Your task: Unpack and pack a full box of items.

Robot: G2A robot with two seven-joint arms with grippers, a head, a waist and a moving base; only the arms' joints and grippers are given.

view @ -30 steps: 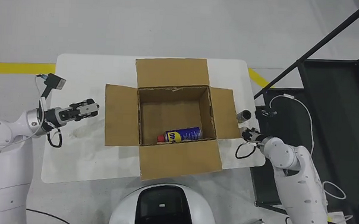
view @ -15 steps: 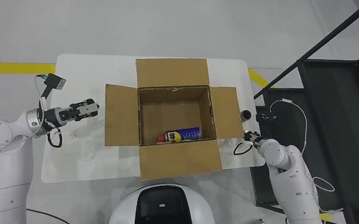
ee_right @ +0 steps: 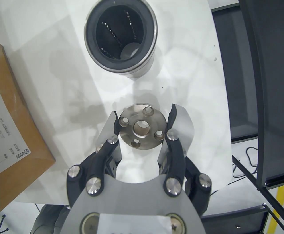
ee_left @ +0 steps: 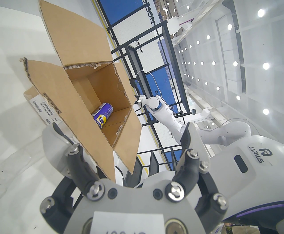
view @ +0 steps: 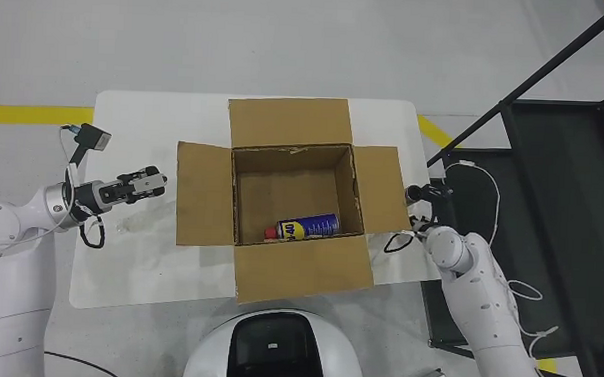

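An open cardboard box [view: 204, 193] stands mid-table with all flaps folded out. A blue and yellow spray can [view: 307, 227] lies on its floor, and the left wrist view looks into the box [ee_left: 77, 37] at the can [ee_left: 102, 113]. My left gripper [view: 150, 181] hovers left of the box, open [ee_left: 124, 135], with nothing between its fingers. At the table's right edge my right gripper [ee_right: 143, 120] is shut on a round metal flange [ee_right: 140, 126] with several holes, just above the tabletop. An upright metal cylinder [ee_right: 121, 37] with a black bore stands just beyond it, right of the box [view: 413, 192].
The white table [view: 144, 133] has bare room left of the box. A black metal rack [view: 542, 197] with cables stands close off the right edge. The box's right flap [ee_right: 13, 124] lies near the right gripper. A clear plastic sheet [ee_left: 15, 153] lies below the left gripper.
The right arm has shifted left, closer to the table's right edge and the metal cylinder. The left arm, box and can have not moved.
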